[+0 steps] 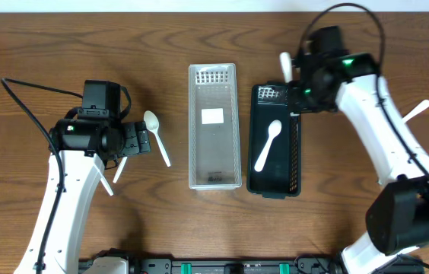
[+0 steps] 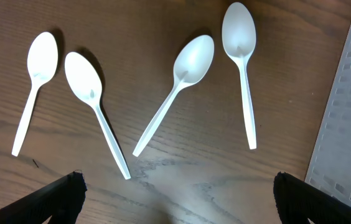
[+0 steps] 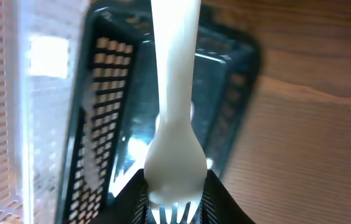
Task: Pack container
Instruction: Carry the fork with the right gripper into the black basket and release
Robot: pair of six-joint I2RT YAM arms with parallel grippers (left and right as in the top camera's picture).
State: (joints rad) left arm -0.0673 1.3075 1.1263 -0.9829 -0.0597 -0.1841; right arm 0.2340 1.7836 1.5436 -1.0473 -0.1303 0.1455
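Step in hand, as judged: fork (image 3: 174, 112) being packed into the black tray (image 3: 110, 112). The right gripper (image 3: 174, 202) is clamped on the fork near the tines, and the fork is held above one end of that tray. One spoon (image 1: 268, 144) lies inside it. The next move calls for the fork to be lowered flat beside the spoon, then released.

The left gripper (image 2: 178, 199) is spread wide above four spoons (image 2: 188, 87) on the table (image 2: 163, 186), beside the clear tray (image 1: 214, 125).

Cutlery: white glossy plastic, thin. Trays: rigid, perforated walls. Table: wood grain.
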